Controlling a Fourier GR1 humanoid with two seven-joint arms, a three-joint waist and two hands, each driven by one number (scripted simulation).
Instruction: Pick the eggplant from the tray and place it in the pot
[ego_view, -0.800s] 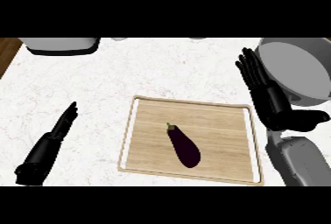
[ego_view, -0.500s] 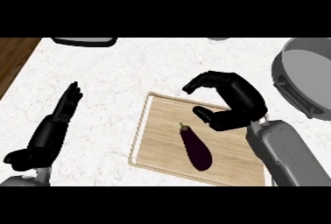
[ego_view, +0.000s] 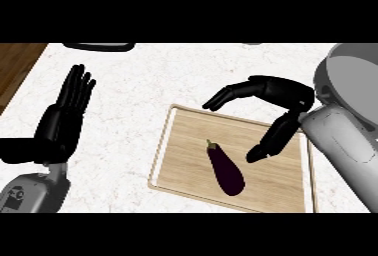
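In the head view, the eggplant (ego_view: 224, 169) is seen lying on the wooden tray (ego_view: 181, 155), stem end toward the far side, untouched. The right hand (ego_view: 275, 98) is held over the tray's far right part, its fingers spread and curved and its thumb pointed down near the eggplant, nothing being pinched. The left hand (ego_view: 65, 119) is rested open at the left with straight fingers, and the pot (ego_view: 347, 80) is seen at the right edge.
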